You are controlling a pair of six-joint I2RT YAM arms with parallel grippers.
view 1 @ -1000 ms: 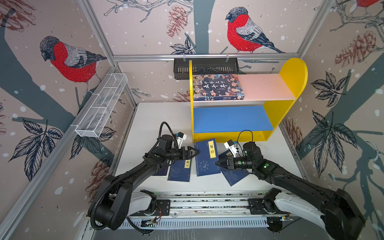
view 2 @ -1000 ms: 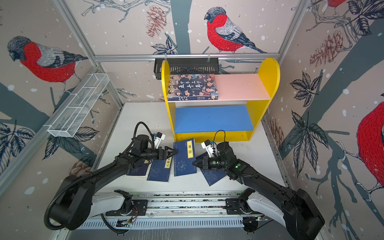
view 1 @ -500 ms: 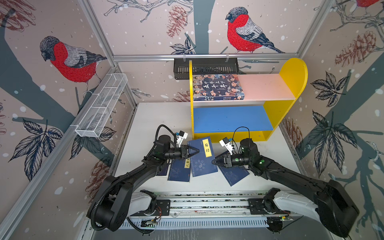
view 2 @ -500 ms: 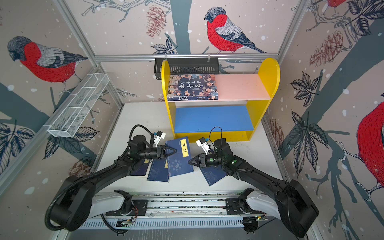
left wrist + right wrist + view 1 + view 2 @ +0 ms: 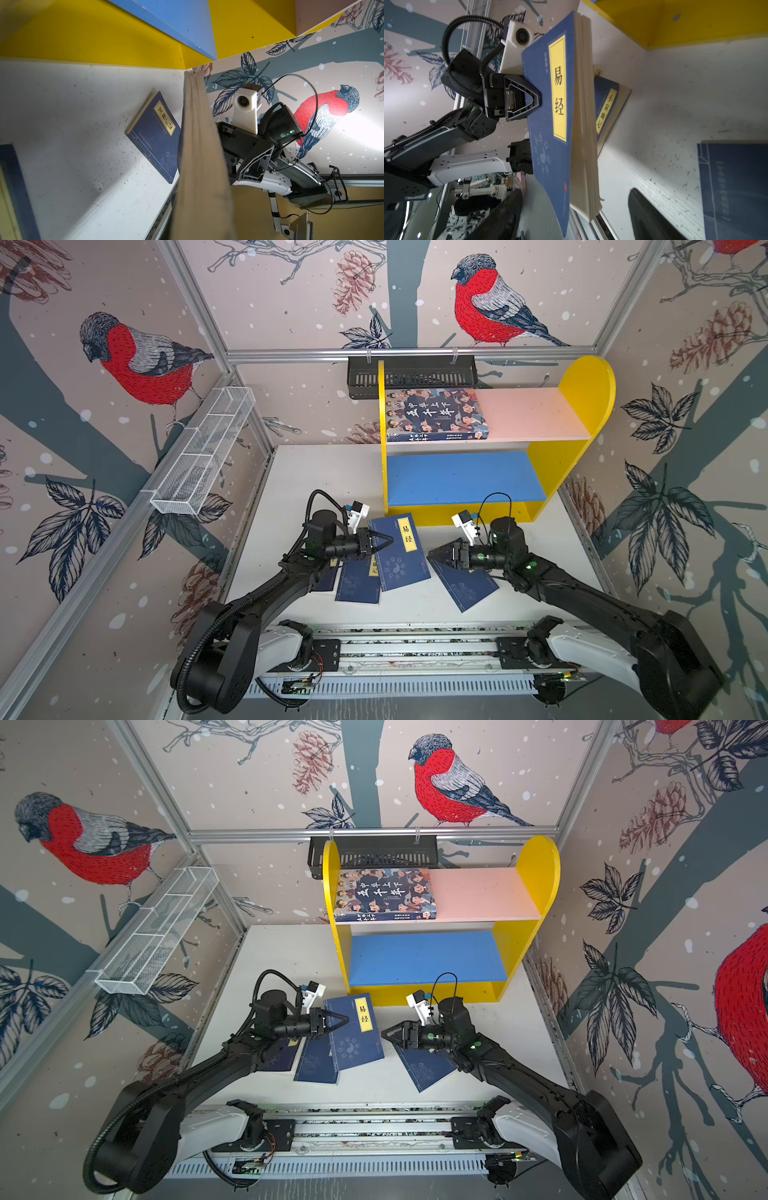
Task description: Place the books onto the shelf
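My left gripper is shut on the edge of a navy book with a yellow label, held tilted above the table; the same grip shows in the right wrist view, gripper on book. The left wrist view shows only its page edge. My right gripper stands open just right of that book, its dark fingers either side of the book's corner without touching. Other navy books lie flat on the table. A larger book with faces lies on the shelf's pink board.
A black slotted rack hangs behind the shelf. A white wire basket is fixed to the left wall. The blue lower board is bare. A third navy book lies partly under the left arm.
The right gripper carried the labelled book's edge leftward, then opened and let go. The left gripper closed on the book's opposite edge and now holds it.
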